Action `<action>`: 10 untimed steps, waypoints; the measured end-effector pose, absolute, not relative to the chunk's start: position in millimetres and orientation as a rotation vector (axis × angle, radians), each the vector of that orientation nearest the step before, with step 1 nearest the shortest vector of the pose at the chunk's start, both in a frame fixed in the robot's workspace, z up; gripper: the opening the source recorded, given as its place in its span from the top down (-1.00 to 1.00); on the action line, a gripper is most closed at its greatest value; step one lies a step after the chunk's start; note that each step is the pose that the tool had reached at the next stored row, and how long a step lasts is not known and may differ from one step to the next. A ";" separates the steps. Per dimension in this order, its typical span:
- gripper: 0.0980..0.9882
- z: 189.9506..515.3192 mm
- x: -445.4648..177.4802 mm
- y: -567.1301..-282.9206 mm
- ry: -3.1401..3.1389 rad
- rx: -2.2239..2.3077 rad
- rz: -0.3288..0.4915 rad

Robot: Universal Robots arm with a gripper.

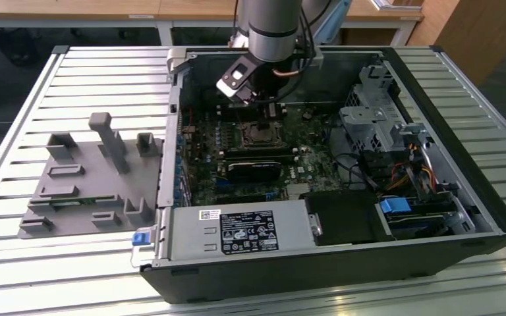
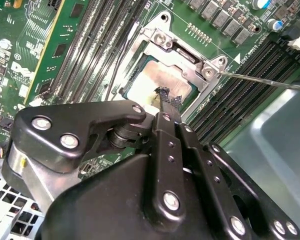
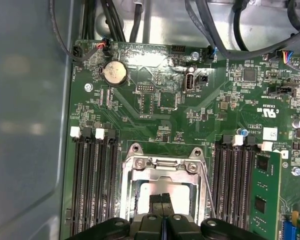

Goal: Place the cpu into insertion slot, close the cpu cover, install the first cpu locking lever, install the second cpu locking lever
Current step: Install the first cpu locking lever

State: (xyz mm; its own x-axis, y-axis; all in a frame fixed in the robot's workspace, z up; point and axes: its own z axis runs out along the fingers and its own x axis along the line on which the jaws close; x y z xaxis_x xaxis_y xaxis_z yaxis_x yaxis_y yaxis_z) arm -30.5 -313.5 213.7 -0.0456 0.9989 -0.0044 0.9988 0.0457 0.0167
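Inside the open computer case (image 1: 464, 197), my gripper (image 1: 269, 118) reaches down onto the insertion slot (image 1: 257, 136) on the green board. The cpu (image 3: 142, 192) (image 2: 152, 80) lies in the slot, its pale metal top showing through the square cut-out. The cpu cover (image 3: 162, 175) (image 2: 187, 65) lies down around it. My gripper (image 3: 162, 200) (image 2: 167, 100) is shut with nothing between its fingers, the black tips resting on the cpu's top. One thin wire locking lever (image 2: 260, 80) (image 3: 206, 187) sticks out along the side of the socket.
Rows of black memory slots (image 3: 92, 185) flank the socket, and a green card (image 3: 262, 195) stands beside them. Cables (image 3: 225, 30) and the case wall (image 3: 25, 125) are close. A grey fixture (image 1: 86, 178) sits on the slatted table; the power supply (image 1: 235, 230) fills the case's front.
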 end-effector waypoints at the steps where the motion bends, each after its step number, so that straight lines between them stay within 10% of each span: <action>1: 0.98 214.8 -30.5 -313.5 2.261 2.160 0.014; 10: 0.98 238.7 -30.1 -313.5 2.261 2.160 0.014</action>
